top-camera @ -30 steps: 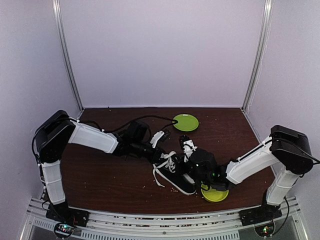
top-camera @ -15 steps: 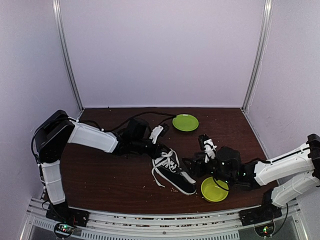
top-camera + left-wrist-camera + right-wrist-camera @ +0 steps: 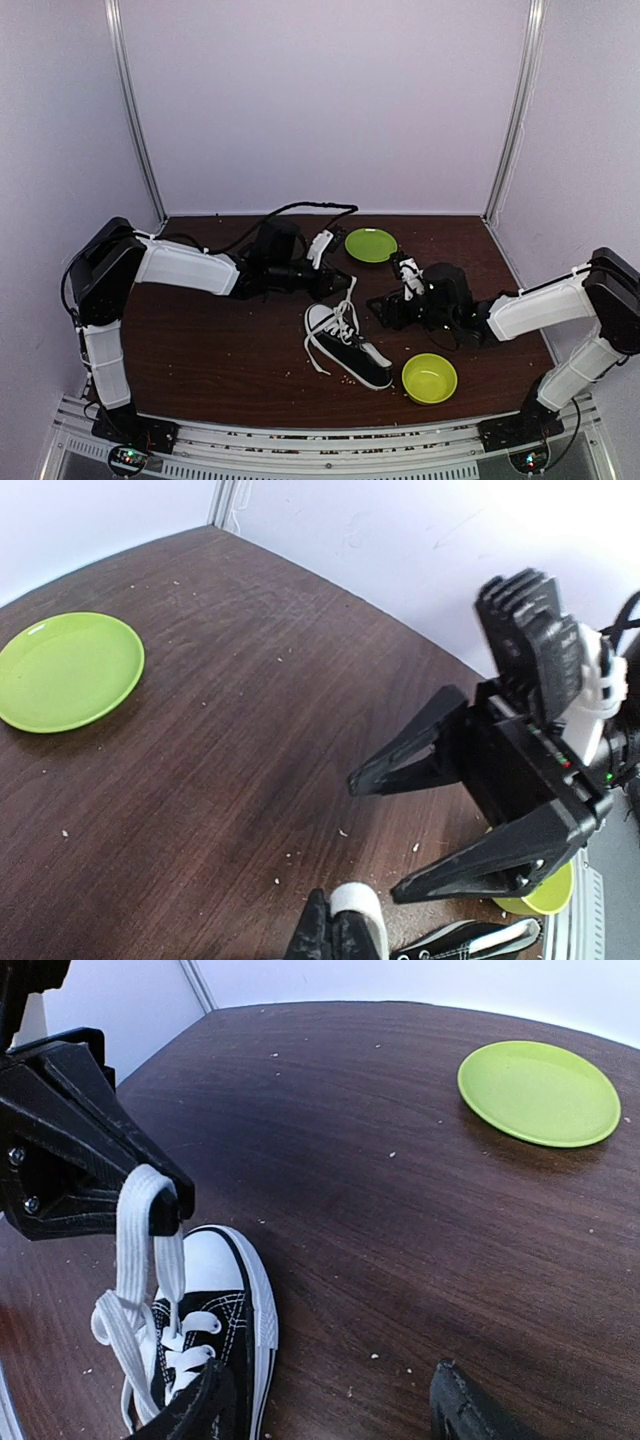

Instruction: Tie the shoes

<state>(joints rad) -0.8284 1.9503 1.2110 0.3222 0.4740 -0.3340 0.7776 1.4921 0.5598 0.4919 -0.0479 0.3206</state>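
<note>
My left end effector (image 3: 343, 284) is clenched on a white lace (image 3: 135, 1250) and holds it up over the shoe (image 3: 347, 345). The shoe lies on the bench (image 3: 220, 350) between my arms, on a diagonal, with the toe to the far left. My right end effector (image 3: 373, 837) is spread wide and grasps nothing; the lace stands just to its left, so I judge this arm is well placed to take it.
</note>
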